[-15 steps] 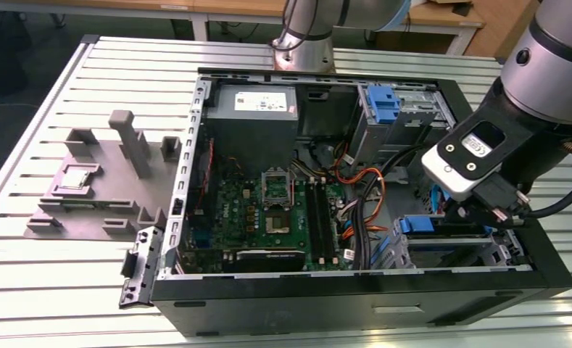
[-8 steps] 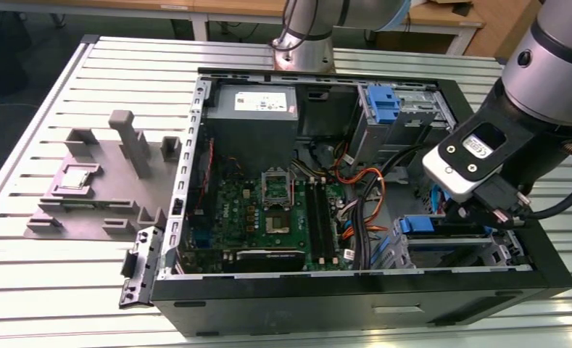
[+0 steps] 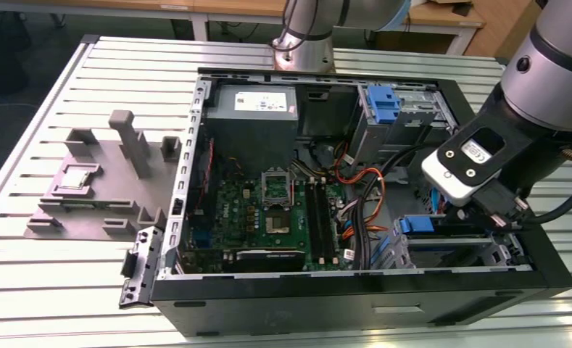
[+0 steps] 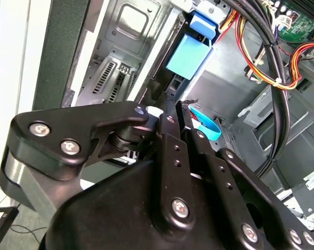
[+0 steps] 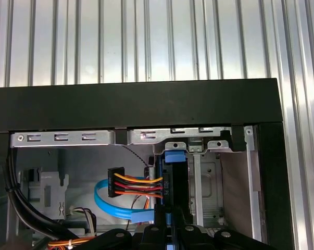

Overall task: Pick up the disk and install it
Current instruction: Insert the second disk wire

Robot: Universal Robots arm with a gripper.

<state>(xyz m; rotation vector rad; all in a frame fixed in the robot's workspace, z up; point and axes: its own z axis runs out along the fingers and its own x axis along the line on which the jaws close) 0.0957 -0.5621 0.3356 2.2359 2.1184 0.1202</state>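
Note:
The disk [image 3: 423, 225] stands on edge in the drive bay at the open computer case's front corner, on the exterior view's right. Its blue carrier tab [image 5: 175, 156] tops a dark narrow body [image 5: 175, 182] in the first wrist view. In the second wrist view the blue carrier [image 4: 188, 54] reaches away from my fingers. My gripper [image 3: 494, 214] hangs just inside the case wall over that bay. Its black fingers [image 4: 183, 117] flank the disk's near end, and the gripper [image 5: 171, 228] looks shut on the disk.
An upright blue bracket [image 3: 383, 101] sits in the far bay and a grey power-supply box [image 3: 251, 105] in the far corner. The motherboard [image 3: 266, 210] and loose cables [image 3: 363, 196] lie between. A blue ribbon cable [image 5: 107, 200] curls beside the bay. A grey fixture [image 3: 102, 181] stands outside.

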